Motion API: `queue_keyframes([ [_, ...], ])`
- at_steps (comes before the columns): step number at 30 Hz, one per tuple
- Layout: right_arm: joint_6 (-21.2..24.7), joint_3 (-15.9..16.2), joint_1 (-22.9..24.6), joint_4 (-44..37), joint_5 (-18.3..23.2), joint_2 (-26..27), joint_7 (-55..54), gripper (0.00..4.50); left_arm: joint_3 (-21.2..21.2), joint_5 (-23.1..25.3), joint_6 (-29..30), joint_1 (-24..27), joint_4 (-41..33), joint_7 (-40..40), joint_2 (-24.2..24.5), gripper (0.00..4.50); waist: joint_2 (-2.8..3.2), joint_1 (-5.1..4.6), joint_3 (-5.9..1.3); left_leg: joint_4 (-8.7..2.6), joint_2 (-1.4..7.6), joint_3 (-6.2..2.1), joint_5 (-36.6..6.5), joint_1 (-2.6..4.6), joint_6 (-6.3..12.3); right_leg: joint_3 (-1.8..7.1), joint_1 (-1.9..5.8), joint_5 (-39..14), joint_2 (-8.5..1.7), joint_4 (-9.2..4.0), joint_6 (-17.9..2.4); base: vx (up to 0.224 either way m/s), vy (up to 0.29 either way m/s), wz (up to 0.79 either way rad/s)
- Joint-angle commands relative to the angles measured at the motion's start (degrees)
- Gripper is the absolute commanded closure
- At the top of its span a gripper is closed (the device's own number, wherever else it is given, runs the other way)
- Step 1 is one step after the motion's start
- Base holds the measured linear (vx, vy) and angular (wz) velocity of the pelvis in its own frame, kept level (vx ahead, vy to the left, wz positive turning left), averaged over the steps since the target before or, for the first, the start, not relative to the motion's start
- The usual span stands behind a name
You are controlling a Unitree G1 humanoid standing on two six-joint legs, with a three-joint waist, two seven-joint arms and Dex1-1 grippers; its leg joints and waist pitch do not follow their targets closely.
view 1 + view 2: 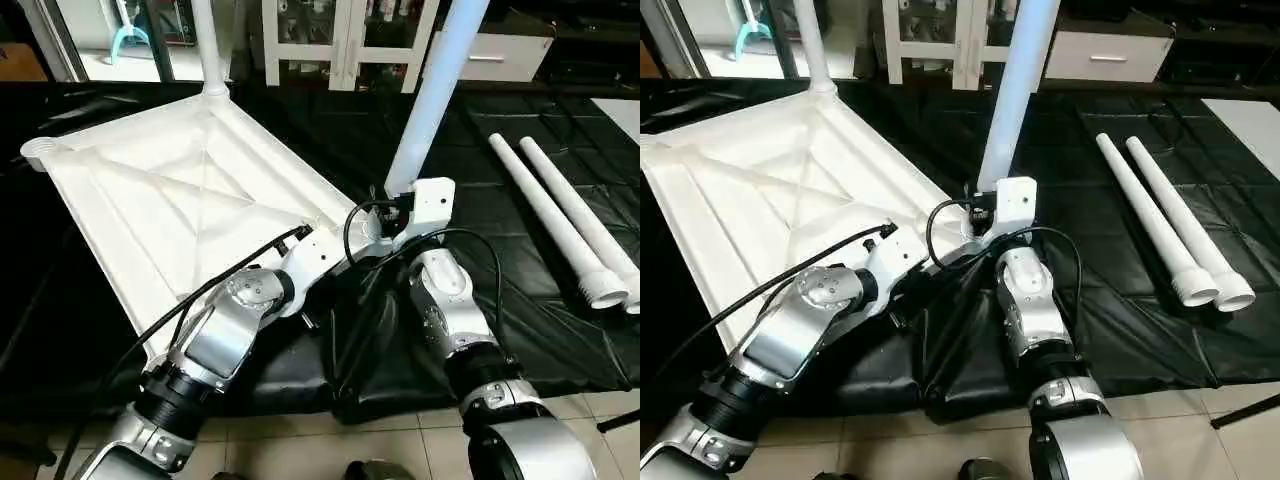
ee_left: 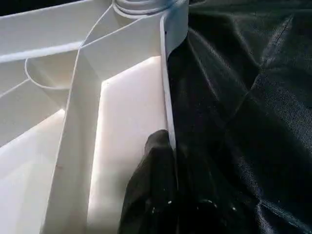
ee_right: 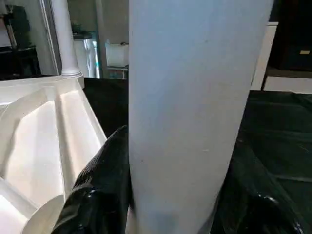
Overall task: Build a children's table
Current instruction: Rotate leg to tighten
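Note:
The children's table top (image 1: pixel 150 200) lies upside down on the black cloth, ribbed underside up. One white leg (image 1: pixel 208 50) stands in its far corner socket. At the near right corner a second leg (image 1: pixel 432 95) stands upright, and my right gripper (image 3: pixel 180 195) is shut on its lower end, with a black finger (image 3: pixel 97 185) on each side. My left gripper (image 2: pixel 170 141) is shut on the top's rim (image 2: pixel 168 73) beside that corner. Two more legs (image 1: pixel 560 220) lie side by side on the cloth to the right.
The black cloth (image 1: pixel 520 300) covers a work table and is bunched up under my forearms. A white glass-door cabinet (image 1: pixel 345 40) and a white drawer unit (image 1: pixel 500 55) stand at the back. Bare tiles (image 1: pixel 300 440) show below the near edge.

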Motion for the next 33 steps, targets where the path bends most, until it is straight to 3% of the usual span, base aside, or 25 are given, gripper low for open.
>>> queue_keyframes([
  [1, 4.77, -0.90, 4.22, 8.71, -0.42, -1.03, 0.47, 2.66, -0.18, 0.78, -1.40, 0.23, 0.59, 0.25, 1.57, 4.50, 0.86, -0.35, -2.22, -4.43, 1.79, -0.25, -20.60, 0.13, -0.25, 1.71, 0.87, -19.04, -2.61, -5.13, -8.76, 0.000, 0.000, 0.00],
  [5, 3.75, 0.49, 4.13, 8.33, -1.37, -1.42, 2.23, 2.66, -0.32, 0.55, -1.62, 0.40, 0.46, -0.10, 1.83, 4.50, 0.83, -0.37, -2.29, -4.39, 1.79, -0.10, -18.97, 0.09, -0.22, 1.74, 1.18, -15.96, -2.41, -4.84, -9.86, 0.000, 0.000, 0.00],
  [7, 2.81, 1.03, 4.12, 8.15, -1.78, -1.59, 3.22, 2.66, -0.39, 0.48, -1.80, 0.42, 0.42, -0.22, 1.97, 4.50, 0.60, -0.43, -2.29, -4.35, 1.77, -0.03, -19.36, 0.13, -0.04, 1.77, 1.16, -16.94, -2.42, -4.94, -9.82, 0.000, 0.000, 0.00],
  [12, -0.20, 2.99, 4.28, 7.45, -3.37, -2.31, 7.91, 2.66, -0.43, 0.17, -2.53, 0.54, 0.23, -0.96, 2.88, 4.50, 0.67, -0.26, -2.47, -4.15, 1.83, 0.05, -17.71, 0.08, 0.39, 1.85, 1.36, -15.60, -2.53, -4.82, -10.40, 0.000, 0.000, 0.00],
  [14, 0.08, 2.87, 4.42, 7.29, -3.18, -2.43, 8.29, 2.66, -0.44, 0.03, -2.62, 0.52, 0.24, -1.12, 3.18, 4.50, 0.71, -0.31, -2.53, -4.14, 1.81, 0.06, -15.81, -0.16, 0.67, 1.82, 1.68, -13.58, -2.46, -4.55, -11.04, 0.000, 0.000, 0.00],
  [17, 0.44, 2.59, 4.45, 7.53, -3.01, -2.74, 8.34, 2.66, -0.47, -0.10, -2.72, 0.40, 0.32, -1.23, 3.43, 4.50, 0.91, -0.37, -2.70, -3.97, 1.90, 0.23, -13.25, 0.06, 1.04, 1.74, 1.95, -8.63, -2.30, -4.07, -12.78, 0.000, 0.000, 0.00],
  [20, 0.92, 2.20, 4.43, 7.73, -2.68, -2.90, 8.23, 2.66, -0.49, -0.13, -2.76, 0.31, 0.38, -1.30, 3.51, 4.50, 0.97, -0.40, -2.64, -3.98, 1.96, 0.31, -13.74, 0.20, 1.15, 1.72, 1.94, -8.62, -2.31, -4.05, -13.38, 0.000, 0.000, 0.00],
  [25, 5.29, -0.91, 3.86, 8.97, 0.96, -2.32, 9.31, 2.66, -0.62, -0.43, -3.21, 0.15, 0.67, -1.33, 3.83, 4.50, 1.03, -0.40, -2.60, -4.01, 2.01, 0.33, -15.74, 0.36, 1.05, 1.78, 1.84, -10.95, -2.31, -4.24, -13.11, 0.000, 0.000, 0.00],
  [33, 10.69, -0.07, 3.47, 9.92, 1.72, -4.39, 17.93, 2.66, -0.42, -0.64, -4.52, 0.45, 0.74, -2.40, 5.23, 4.50, 1.03, -0.30, -2.86, -3.77, 2.00, 0.37, -13.76, 0.29, 1.22, 1.77, 2.21, -9.79, -2.38, -4.06, -14.07, 0.000, 0.000, 0.00],
])
